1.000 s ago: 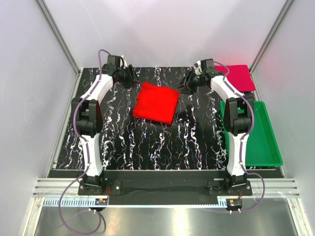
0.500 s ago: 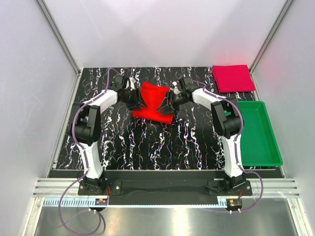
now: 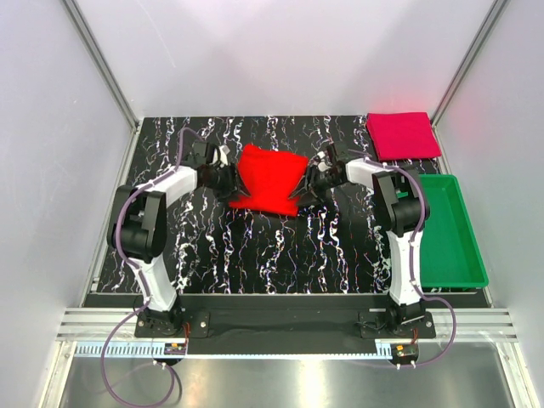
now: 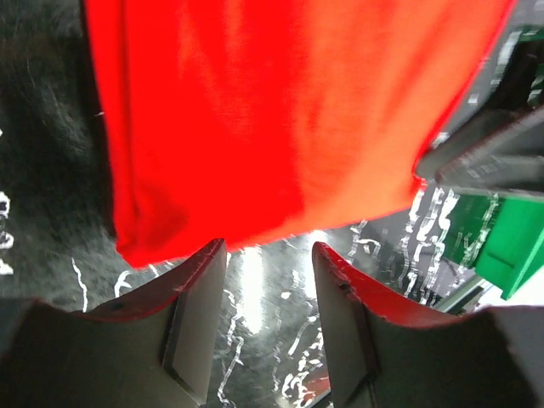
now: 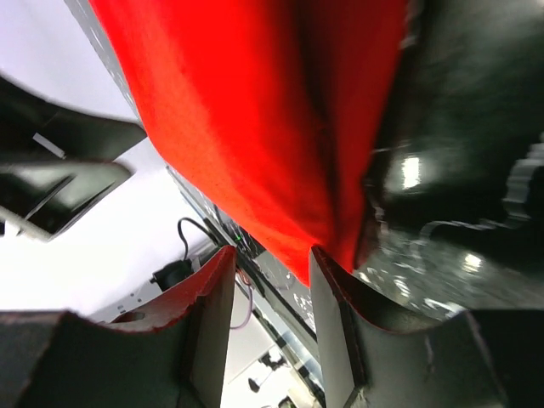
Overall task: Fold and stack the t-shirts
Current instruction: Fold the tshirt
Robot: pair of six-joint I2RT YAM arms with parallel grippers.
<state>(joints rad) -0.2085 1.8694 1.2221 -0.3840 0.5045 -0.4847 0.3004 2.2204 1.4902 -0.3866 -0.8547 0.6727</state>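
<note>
I am noting red t-shirt [image 3: 268, 178] lying flat between claws, equally near; left claw [image 4: 268, 251] and right claw [image 5: 272, 253] gaping part-open, gripping nothing.

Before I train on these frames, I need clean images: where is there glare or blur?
Top external: sharp, evenly lit. Left wrist: glare on the table, red shirt slightly soft. Right wrist: bright spots on the table, background blown out white.

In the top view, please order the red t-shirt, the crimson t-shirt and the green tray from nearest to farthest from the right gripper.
1. red t-shirt, directly beside the right gripper, on its left.
2. crimson t-shirt, at the far right corner.
3. green tray, along the right edge; farthest, judged by its middle.
</note>
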